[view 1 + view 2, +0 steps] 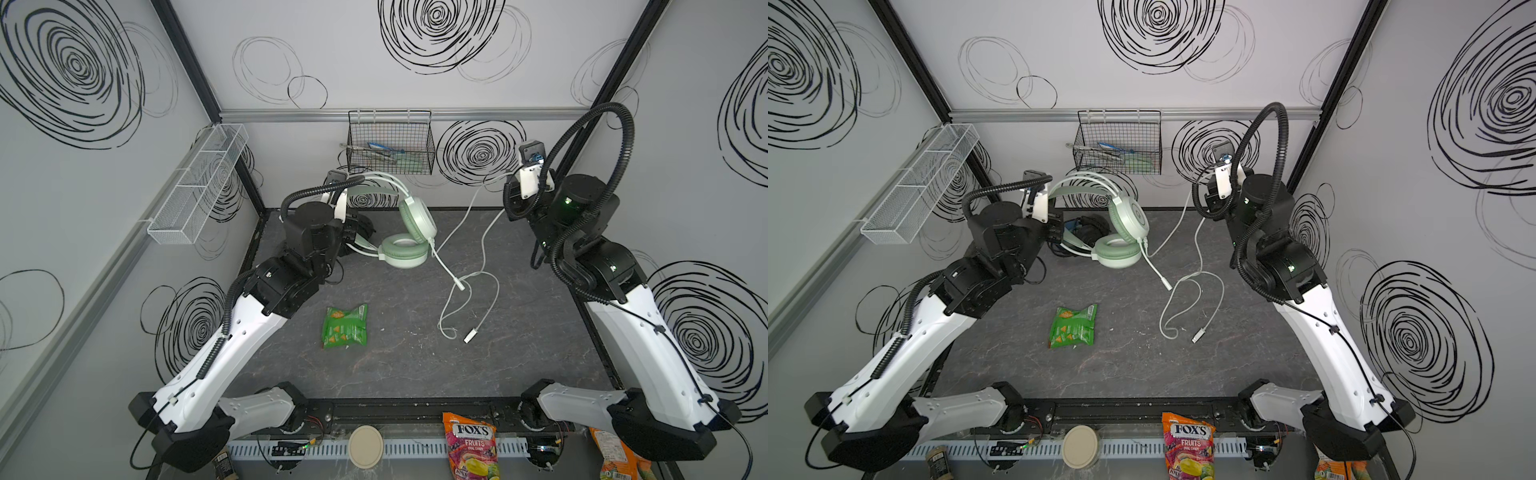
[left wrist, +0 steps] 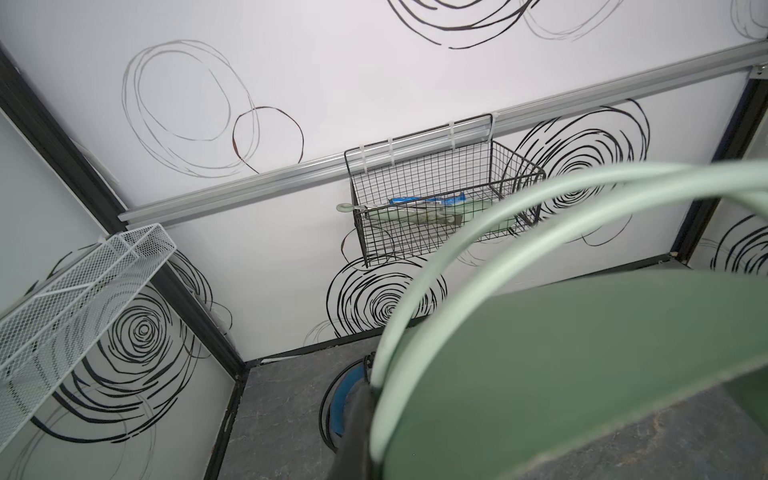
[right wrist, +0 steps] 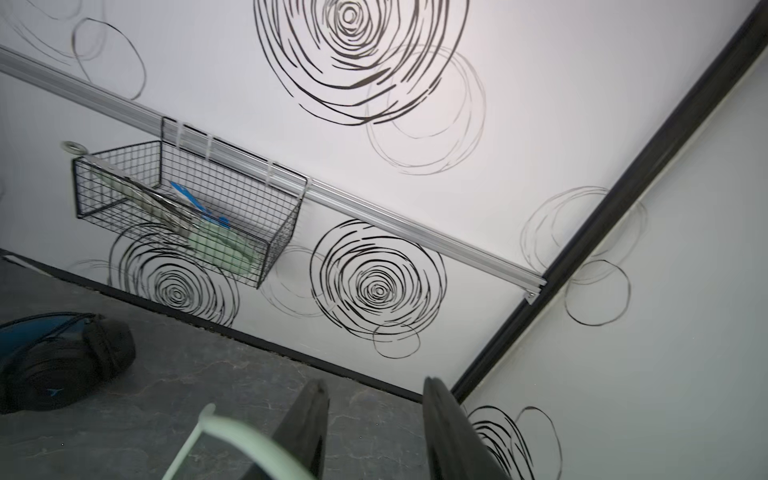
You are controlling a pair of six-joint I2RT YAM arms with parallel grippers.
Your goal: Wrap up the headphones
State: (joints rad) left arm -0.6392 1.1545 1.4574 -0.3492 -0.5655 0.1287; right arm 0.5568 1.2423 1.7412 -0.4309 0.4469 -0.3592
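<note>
**Item 1, mint green headset** (image 1: pixel 409 232). Above the far centre-left of the worktop (image 1: pixel 415 365). Both ear cups hang clear of the surface, one tilted above the other, and the headband arches up and to the left.
Holder: left pincer (image 1: pixel 1060 236), clenched on the headband.
Risk: the grip is on a thin curved band, so the cups may swivel or the band may slip when the cable is pulled.

**Item 2, pale cable** (image 1: pixel 484 257). It runs from the headset to the right and rises to the right pincer (image 3: pixel 374 386). The jaws there stand apart with nothing seen between them, and the cable passes beside one finger, seemingly draped rather than pinched. The slack lies in loose loops right of centre and ends in the USB plug (image 1: pixel 470 335), nearer the front.
Risk: an unclamped strand can slide off in mid-wrap. The loops cross each other and may knot or catch on the headset's stalk. The free plug may whip about or drag.

**Item 3, black headset** (image 1: pixel 1088 232). It has a blue-lined band and lies just behind the mint one at the far left, partly hidden.
Risk: it is close enough for its dark cable to be caught up in the wrap.

**Item 4, snack packet** (image 1: pixel 345 326). Left of centre on the worktop, apart from the cable.
Risk: a swinging plug could sweep it.

**Item 5, black wire basket** (image 1: pixel 390 143). On the far wall, above the headband.
Risk: a high lift could snag on it.
</note>
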